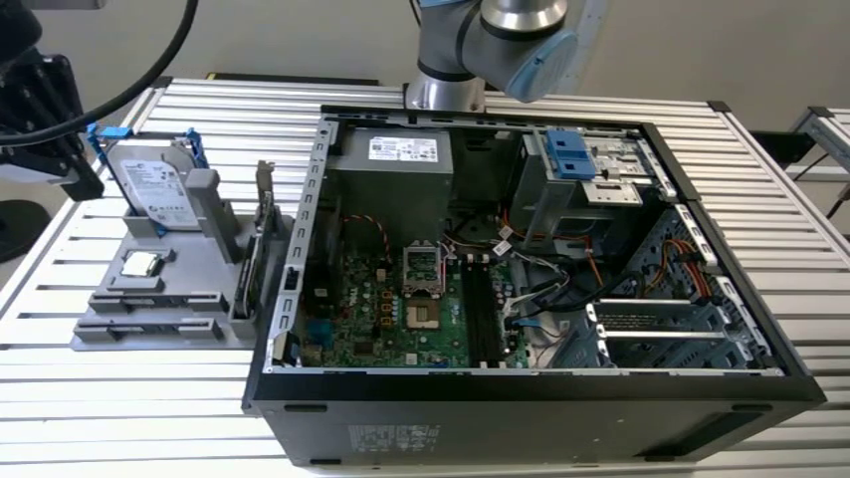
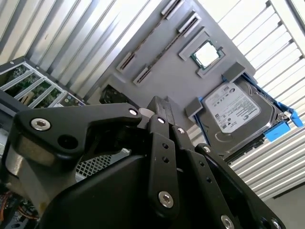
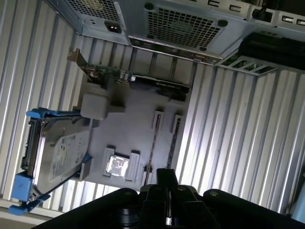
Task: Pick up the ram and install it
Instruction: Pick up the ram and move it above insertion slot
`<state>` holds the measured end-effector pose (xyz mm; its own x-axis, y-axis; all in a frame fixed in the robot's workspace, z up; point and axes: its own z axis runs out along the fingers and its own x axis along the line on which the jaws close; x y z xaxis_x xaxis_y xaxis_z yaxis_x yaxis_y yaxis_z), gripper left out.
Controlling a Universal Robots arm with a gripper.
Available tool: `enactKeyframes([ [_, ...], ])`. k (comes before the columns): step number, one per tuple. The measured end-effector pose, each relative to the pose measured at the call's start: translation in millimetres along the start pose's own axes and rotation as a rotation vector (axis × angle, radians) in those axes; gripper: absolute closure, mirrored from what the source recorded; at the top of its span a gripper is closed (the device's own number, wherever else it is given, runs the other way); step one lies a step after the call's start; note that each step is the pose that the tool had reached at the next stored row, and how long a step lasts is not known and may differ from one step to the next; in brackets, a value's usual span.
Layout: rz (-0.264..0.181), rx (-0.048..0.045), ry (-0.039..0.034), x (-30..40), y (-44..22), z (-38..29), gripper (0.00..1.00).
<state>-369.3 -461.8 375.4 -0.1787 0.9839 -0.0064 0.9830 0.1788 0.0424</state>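
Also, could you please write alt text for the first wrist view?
A shut black gripper hangs above a grey holder on a slatted metal table. The holder carries a thin ram stick on edge nearest the gripper, a processor chip, a hard drive in a blue frame and a card with a metal bracket.

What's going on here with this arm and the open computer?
A robot arm is working on fitting a ram stick into the open computer case. Right now its gripper hovers over the grey parts tray beside the case, fingers closed and empty. The ram lies in the tray, not yet picked up, alongside a hard drive.
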Motion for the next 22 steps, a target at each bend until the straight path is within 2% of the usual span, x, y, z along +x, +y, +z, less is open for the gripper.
enactKeyframes([
  [22, 0.198, 0.0012, -0.0084, 0.1, -0.8, 0.0, 1.00],
])
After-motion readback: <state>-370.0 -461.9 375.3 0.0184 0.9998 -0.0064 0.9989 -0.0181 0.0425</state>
